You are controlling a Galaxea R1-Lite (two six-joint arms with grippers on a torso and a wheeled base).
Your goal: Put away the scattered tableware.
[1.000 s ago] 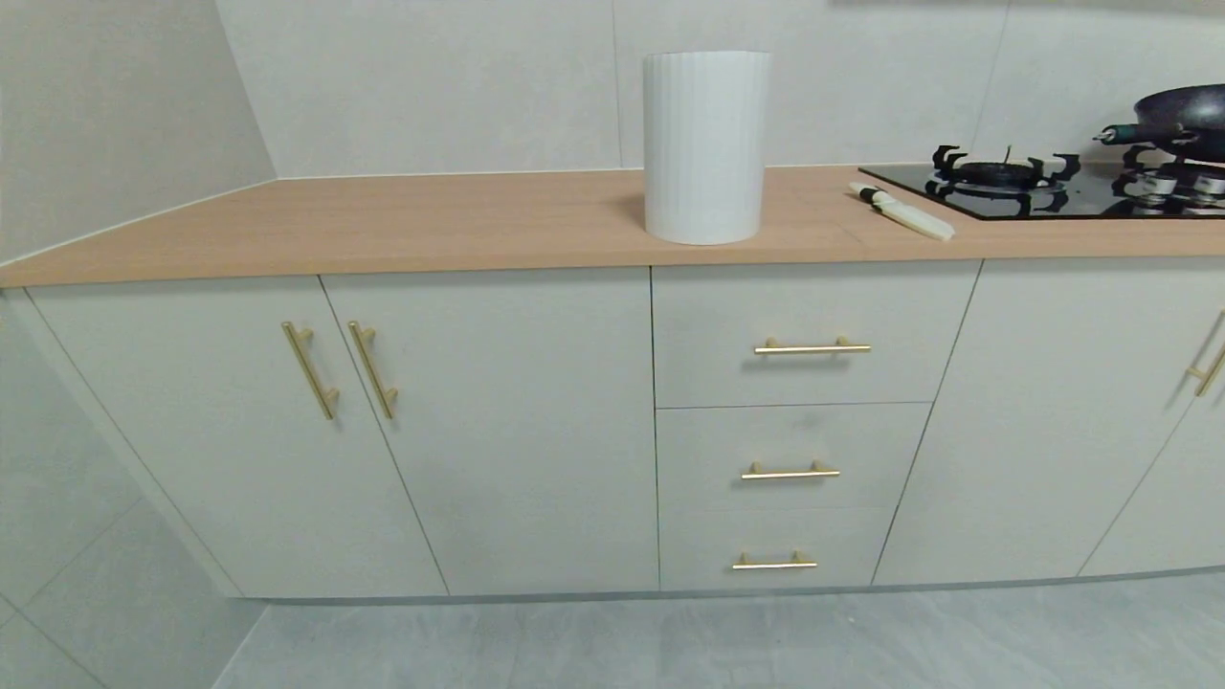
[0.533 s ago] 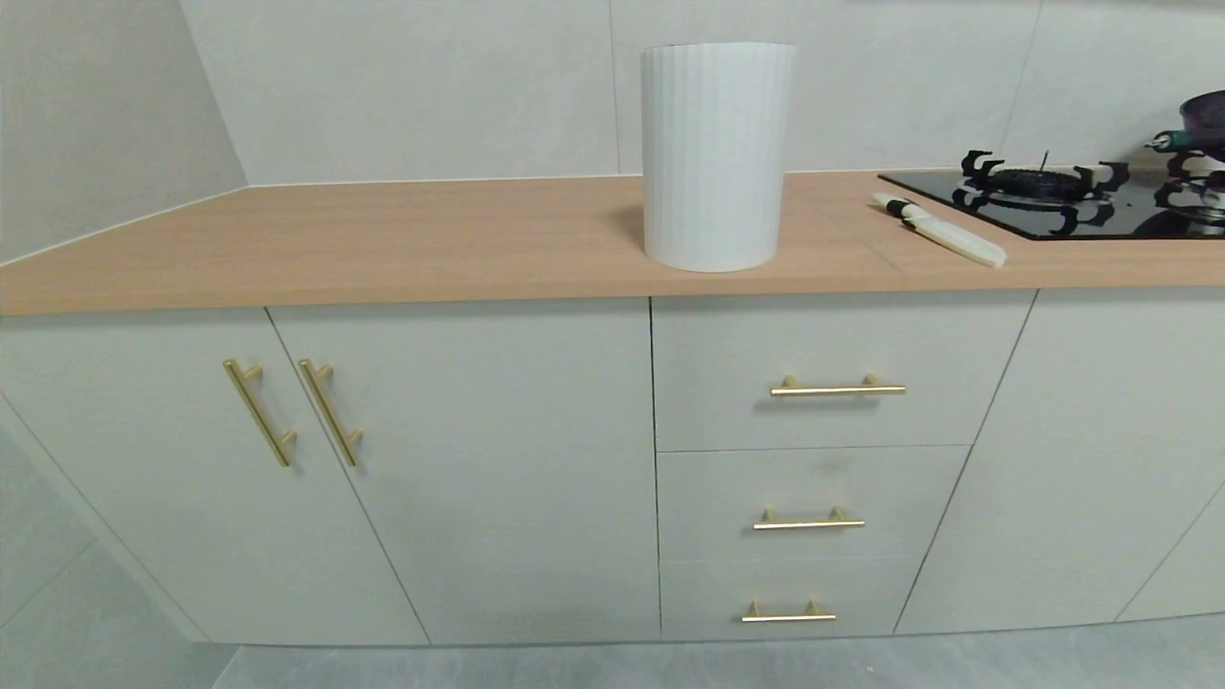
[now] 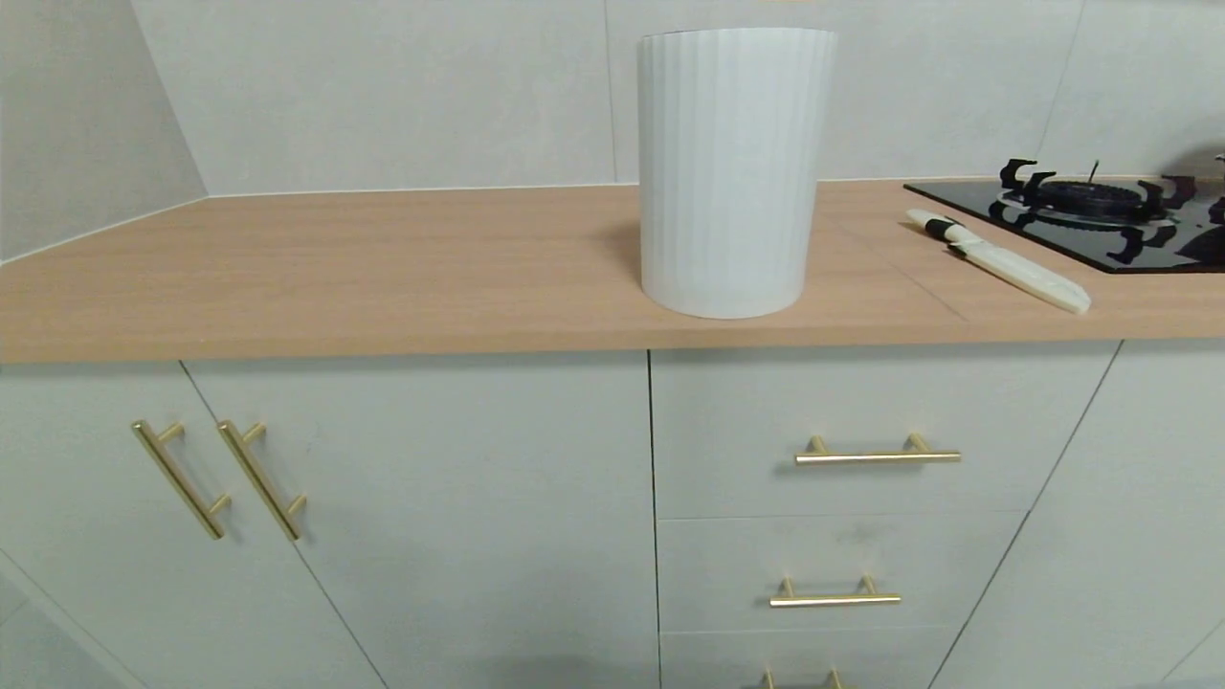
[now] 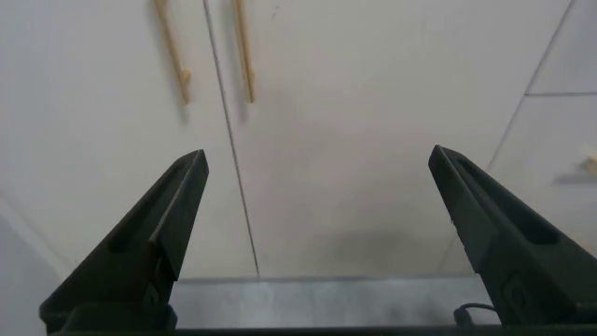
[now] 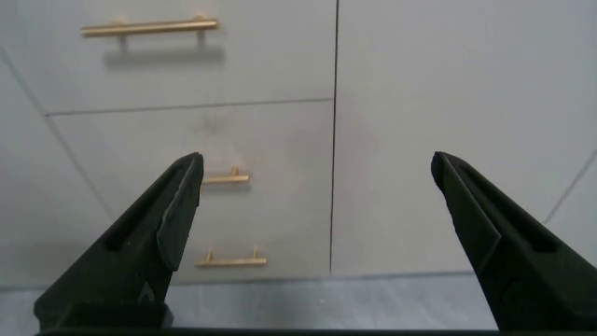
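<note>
Pale grey tiled walls back a light wooden countertop (image 3: 383, 268) that runs over a row of pale grey cabinets. On the countertop, close to its front edge, a tall white ribbed cylindrical container (image 3: 729, 172) stands upright. To its right, apart from it, a cream-white knife with a black band (image 3: 1000, 261) lies flat on the wood, angled so that one end points toward the front edge. The knife lies just beside the near corner of a black glass gas hob (image 3: 1072, 234), whose black burner grate (image 3: 1091, 196) sits further back.

Below the countertop, two pale grey cabinet doors (image 3: 459, 517) meet on the left, each with a slanted gold bar handle (image 3: 182, 478). Under the container is a stack of pale grey drawers (image 3: 861, 402), all closed, each with a horizontal gold bar pull (image 3: 877, 456).

The left gripper (image 4: 317, 157) hangs low in front of the cabinet doors with its two dark fingers spread wide and nothing between them; the pair of door handles (image 4: 242, 51) shows beyond it. The right gripper (image 5: 316, 161) is likewise spread wide and holds nothing, facing the drawer fronts, where three gold pulls (image 5: 227, 177) can be seen one above the other
</note>
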